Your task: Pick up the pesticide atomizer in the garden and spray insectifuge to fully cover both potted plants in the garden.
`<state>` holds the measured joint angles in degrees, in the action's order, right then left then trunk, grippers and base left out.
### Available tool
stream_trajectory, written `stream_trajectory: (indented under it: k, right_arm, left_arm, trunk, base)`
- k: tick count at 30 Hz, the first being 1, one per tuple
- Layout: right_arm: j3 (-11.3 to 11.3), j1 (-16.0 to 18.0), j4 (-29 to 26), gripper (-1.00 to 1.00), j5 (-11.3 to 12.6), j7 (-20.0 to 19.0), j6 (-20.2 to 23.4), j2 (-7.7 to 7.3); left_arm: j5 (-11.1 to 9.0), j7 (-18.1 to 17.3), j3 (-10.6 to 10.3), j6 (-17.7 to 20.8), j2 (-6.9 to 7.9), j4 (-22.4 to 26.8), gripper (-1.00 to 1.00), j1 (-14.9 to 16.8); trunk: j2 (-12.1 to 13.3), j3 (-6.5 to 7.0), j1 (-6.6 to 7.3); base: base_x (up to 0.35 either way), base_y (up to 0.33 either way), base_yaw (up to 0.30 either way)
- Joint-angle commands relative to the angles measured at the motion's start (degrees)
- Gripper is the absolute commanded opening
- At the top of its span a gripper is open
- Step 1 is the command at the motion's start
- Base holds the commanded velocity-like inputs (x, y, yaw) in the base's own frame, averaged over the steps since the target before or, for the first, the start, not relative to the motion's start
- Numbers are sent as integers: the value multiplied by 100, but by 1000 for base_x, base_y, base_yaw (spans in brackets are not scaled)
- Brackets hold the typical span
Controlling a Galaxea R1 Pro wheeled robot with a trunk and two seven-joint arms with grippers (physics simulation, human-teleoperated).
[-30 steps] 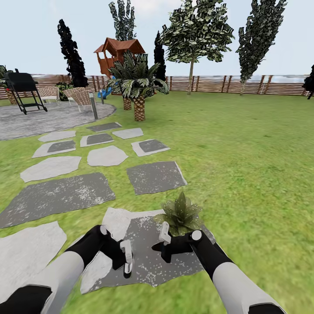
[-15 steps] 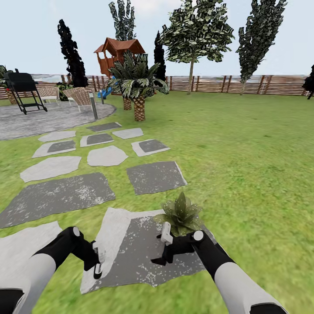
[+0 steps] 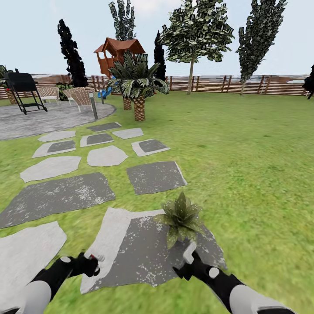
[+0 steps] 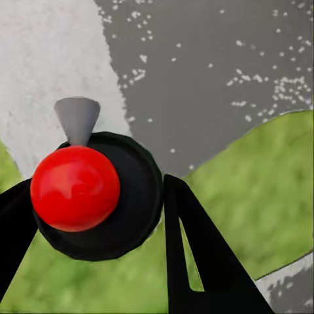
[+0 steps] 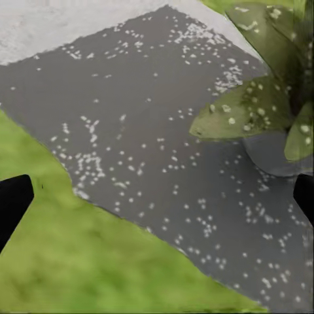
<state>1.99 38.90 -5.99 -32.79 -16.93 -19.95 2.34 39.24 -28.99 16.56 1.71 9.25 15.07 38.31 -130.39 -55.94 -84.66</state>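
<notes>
Left gripper [image 3: 89, 261] fingers pinch pesticide atomizer [image 4: 91, 193], lower left; potted plant [image 3: 181, 216] unsprayed; right gripper [image 3: 185, 261] spread.

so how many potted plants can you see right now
1. The potted plant stands on the near stepping stone, just ahead of the right gripper; its leaves and grey pot also show in the right wrist view. A second may be out of frame.

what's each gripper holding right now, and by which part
The left gripper holds the pesticide atomizer by the sides of its round black body. The right gripper is open and holds nothing.
</notes>
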Motion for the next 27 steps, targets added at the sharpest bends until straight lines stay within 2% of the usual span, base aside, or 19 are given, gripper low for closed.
stream_trajectory:
  k: [1,2,5,6,9,12,14,15,16,17,19,27]
  right_arm:
    - [13,-82,99,100,54,327,-190,-6]
    - [13,-237,182,100,84,742,-408,-17]
    - [12,-637,247,100,120,1480,-887,-97]
    - [11,-831,263,100,124,1828,-1180,-126]
    - [9,-1054,271,100,126,2309,-1422,-162]
    - [12,-1130,278,100,124,2575,-1484,-170]
    - [8,-1291,275,100,146,2693,-1527,-172]
    - [-9,-1415,270,100,256,2725,-1621,-172]
    - [-46,-1538,278,100,754,2750,-1896,-150]
    - [-52,-1553,280,100,919,2747,-1944,-155]
    - [-51,-1586,314,100,1098,2740,-1991,-163]
    - [-65,-1666,389,100,1147,2755,-2001,-166]
  left_arm:
    - [-164,318,91,-200,-16,-208,-100,-1]
    - [-442,811,125,-584,-42,-533,-100,-4]
    - [-920,1787,153,-1256,-113,-1161,-100,-35]
    - [-1077,2149,160,-1414,-163,-1311,-100,-185]
    - [-1296,2382,169,-1606,-280,-1375,-100,-438]
    - [-1499,2533,196,-1955,-306,-1389,-100,-701]
    - [-1770,2760,276,-2261,-299,-1386,-100,-925]
    - [-1926,2887,303,-2426,-287,-1385,-100,-1048]
    - [-2088,2998,326,-2752,-275,-1384,-100,-1246]
    - [-2113,3014,332,-2871,-275,-1384,-100,-1281]
    - [-2136,3037,338,-2972,-307,-1394,-100,-1312]
    - [-2148,3049,345,-2973,-308,-1406,-100,-1324]
  trunk:
    - [-2,-4,1]
    - [-2,-4,1]
    - [-2,-4,1]
    - [-2,-4,1]
    - [-2,-4,1]
    - [-2,-4,1]
    - [-2,-4,1]
    - [-2,-4,1]
    - [-2,-4,1]
    - [-2,-4,1]
    - [-2,-4,1]
    - [-2,-4,1]
  base:
    - [0,0,0]
    - [0,0,0]
    - [0,0,0]
    - [0,0,0]
    - [0,0,0]
    - [0,0,0]
    - [0,0,0]
    - [0,0,0]
    - [0,0,0]
    - [0,0,0]
    - [0,0,0]
    - [0,0,0]
